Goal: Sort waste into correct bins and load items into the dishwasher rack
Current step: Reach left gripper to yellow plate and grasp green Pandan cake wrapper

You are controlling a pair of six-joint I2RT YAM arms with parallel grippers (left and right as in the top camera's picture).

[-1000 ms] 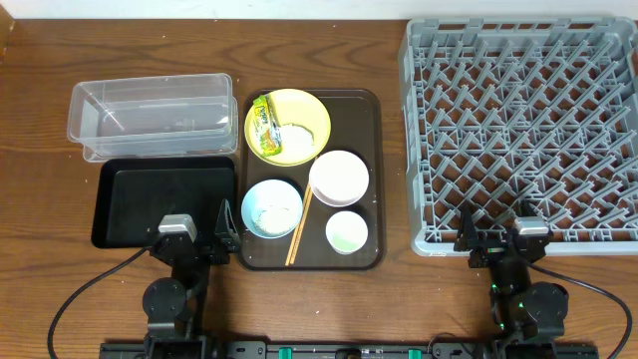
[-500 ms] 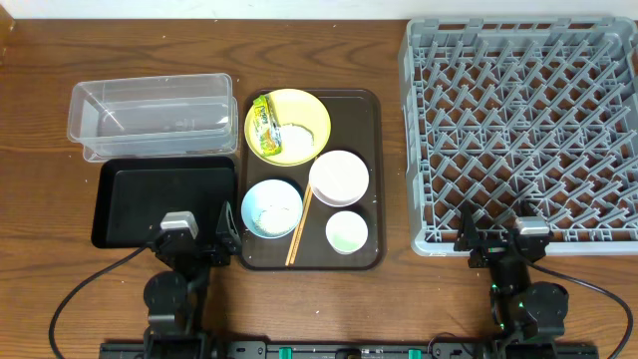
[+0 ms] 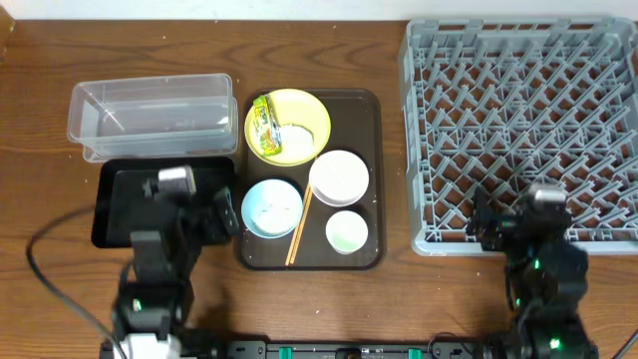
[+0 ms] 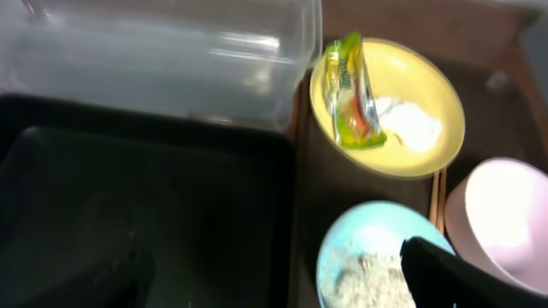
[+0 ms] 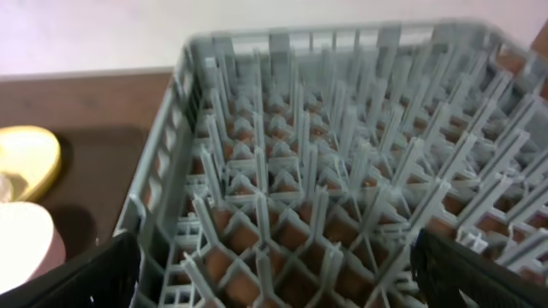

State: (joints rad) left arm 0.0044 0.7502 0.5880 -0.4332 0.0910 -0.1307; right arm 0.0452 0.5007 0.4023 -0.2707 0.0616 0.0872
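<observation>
— Where is the waste?
— Upper middle of the overhead view. The wrapper (image 3: pixel 262 122) lies on the yellow plate (image 3: pixel 317 112) beside the tissue (image 3: pixel 296 135). The grains (image 4: pixel 368 274) sit in the light blue bowl (image 3: pixel 249 199) just below.
— And the bins?
— The clear tub (image 3: pixel 150 115) is at upper left, with the black tray (image 3: pixel 125 199) right under it.
— The grippers?
— The left gripper (image 3: pixel 217 217) hovers at the black tray's right edge, fingers apart and empty. The right gripper (image 3: pixel 490 227) is by the lower edge of the rack (image 3: pixel 518 130), fingers also apart.

white bowl (image 4: pixel 505 222) cropped, dishwasher rack (image 5: pixel 342 188) cropped
</observation>
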